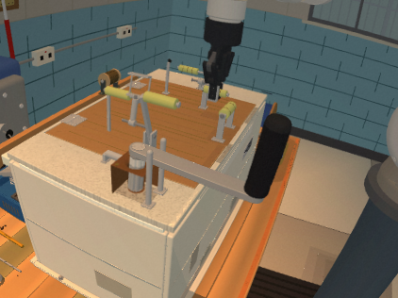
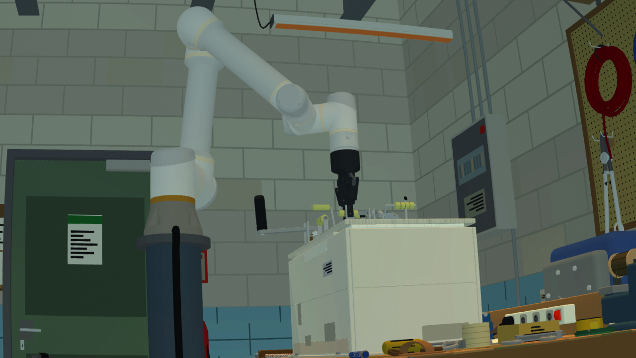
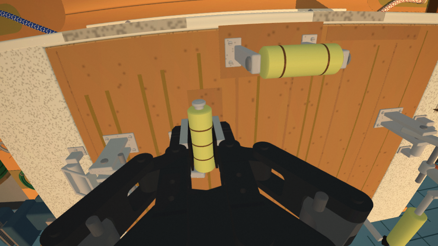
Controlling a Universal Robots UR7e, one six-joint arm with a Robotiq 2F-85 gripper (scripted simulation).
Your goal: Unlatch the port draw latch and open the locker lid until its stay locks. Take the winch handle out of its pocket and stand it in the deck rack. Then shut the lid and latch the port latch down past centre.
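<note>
The port draw latch handle [image 3: 201, 139], a yellow-sleeved lever, is partly hidden from the side camera behind my gripper [image 1: 213, 91]; my fingers are clamped on its sides, seen plainly from the wrist camera. It sits low over the closed wooden locker lid [image 1: 155, 111] near the far edge. The winch handle [image 1: 207, 177] stands in the deck rack [image 1: 141, 172] at the near corner, its grey arm reaching out level and its black grip [image 1: 267, 157] pointing up. A yellow grab handle [image 1: 227, 111] stands on the lid's right edge.
The white locker box [image 2: 384, 280] carries everything. A long yellow bar handle [image 1: 141, 96] and grey stay frame rise mid-lid, and another yellow grip [image 3: 301, 60] lies on brackets beyond the latch. A black-knobbed post [image 1: 167, 75] stands at the back. Tools lie on the bench [image 2: 533, 320].
</note>
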